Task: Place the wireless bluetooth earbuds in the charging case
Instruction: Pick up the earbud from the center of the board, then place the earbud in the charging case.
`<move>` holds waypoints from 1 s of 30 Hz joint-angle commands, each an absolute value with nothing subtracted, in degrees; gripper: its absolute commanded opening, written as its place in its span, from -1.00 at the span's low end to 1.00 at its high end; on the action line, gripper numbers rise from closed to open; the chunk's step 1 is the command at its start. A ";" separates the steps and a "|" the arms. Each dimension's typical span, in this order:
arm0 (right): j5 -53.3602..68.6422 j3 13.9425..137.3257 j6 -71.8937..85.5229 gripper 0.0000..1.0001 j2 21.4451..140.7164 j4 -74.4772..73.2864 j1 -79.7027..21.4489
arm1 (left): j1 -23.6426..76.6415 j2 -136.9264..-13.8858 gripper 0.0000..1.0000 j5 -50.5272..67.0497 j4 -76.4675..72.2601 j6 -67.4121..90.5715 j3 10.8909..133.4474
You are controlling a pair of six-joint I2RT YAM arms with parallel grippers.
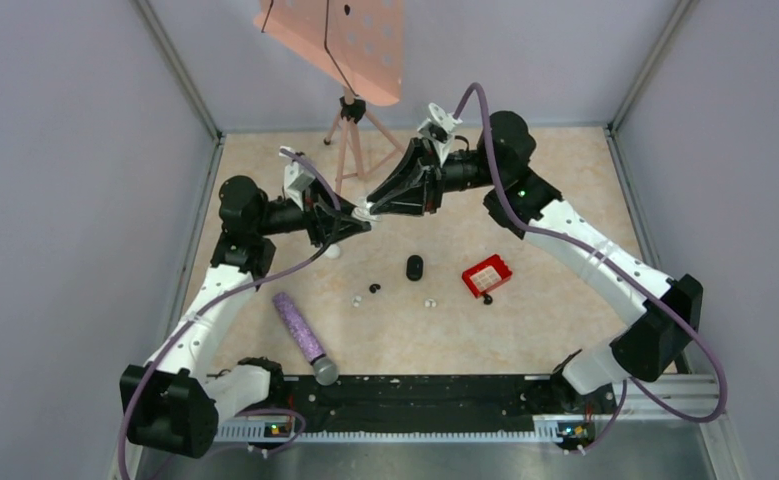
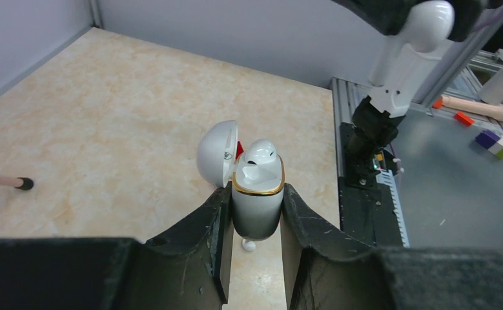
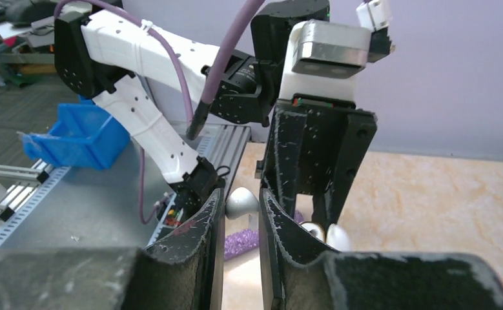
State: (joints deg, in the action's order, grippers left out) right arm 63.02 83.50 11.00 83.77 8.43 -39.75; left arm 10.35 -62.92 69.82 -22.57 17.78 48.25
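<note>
Nearest the lens, found left fingers [image 2: 211, 226] clamped on both flanks of the case [image 2: 257, 210], holding it clear of the worktop [image 2: 106, 116]. Noted long axis of case in line with those fingers, mouth pointing away from the wrist. Confirmed lid [image 2: 217, 154] standing open on its hinge, left of the gold rim [image 2: 259, 190] in the left wrist view. Recorded one earbud [image 2: 259, 152] seated in the mouth, rounded head proud of the rim; could not tell whether a second sits beside it. Saw a white bit [image 2: 248, 245] on the worktop just below the case in that view.

Found right fingers [image 3: 200, 239] set close together with a narrow gap, something white and rounded between them.

From above, placed both sets of fingertips tip to tip over the middle of the worktop, with the case at the meeting point, its axis roughly left to right and its mouth toward the right arm.

Logged nearer the bases: second white bit [image 1: 353, 298], third white bit [image 1: 430, 302], black capsule [image 1: 415, 267] between and just beyond them, red basket [image 1: 487, 275] to its right, microphone [image 1: 300, 328] lying at left with grey head toward the near edge. Marked tripod [image 1: 350, 125] at the far edge.
</note>
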 commanded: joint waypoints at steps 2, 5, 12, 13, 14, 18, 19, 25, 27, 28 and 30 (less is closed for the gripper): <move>64.26 83.25 17.08 -0.80 84.06 22.38 -40.62 | 11.42 -60.18 -1.00 74.18 -19.86 16.54 51.88; 63.41 81.78 16.62 -0.80 83.91 22.89 -40.77 | 11.51 -60.03 -1.00 74.05 -19.83 17.72 53.22; 61.21 80.76 14.49 -0.81 84.12 21.90 -42.47 | 11.51 -60.14 -1.00 73.77 -21.62 22.02 55.56; 60.64 80.69 14.42 -0.81 84.18 22.12 -42.62 | 11.51 -60.12 -1.00 73.74 -21.74 22.52 55.77; 60.18 80.73 14.40 -0.81 84.32 22.29 -42.78 | 11.47 -60.05 -1.00 73.72 -21.81 22.94 55.93; 57.43 81.36 14.47 -0.81 84.70 22.98 -42.88 | 11.51 -59.73 -1.00 73.51 -21.80 23.64 55.99; 56.54 81.43 14.23 -0.81 84.70 23.00 -42.94 | 11.51 -59.74 -1.00 73.54 -21.94 23.87 55.91; 54.15 80.37 12.92 -0.81 84.79 22.52 -42.86 | 11.51 -59.91 -1.00 73.02 -23.48 25.58 56.22; 54.06 80.10 13.25 -0.81 84.93 22.94 -42.88 | 11.51 -59.84 -1.00 73.02 -23.47 25.79 56.48; 53.93 80.07 13.41 -0.81 84.97 23.02 -42.89 | 11.51 -59.81 -1.00 73.09 -23.49 25.90 56.63; 53.79 80.15 13.41 -0.81 85.25 23.23 -42.99 | 11.51 -59.70 -1.00 73.00 -23.52 26.16 56.92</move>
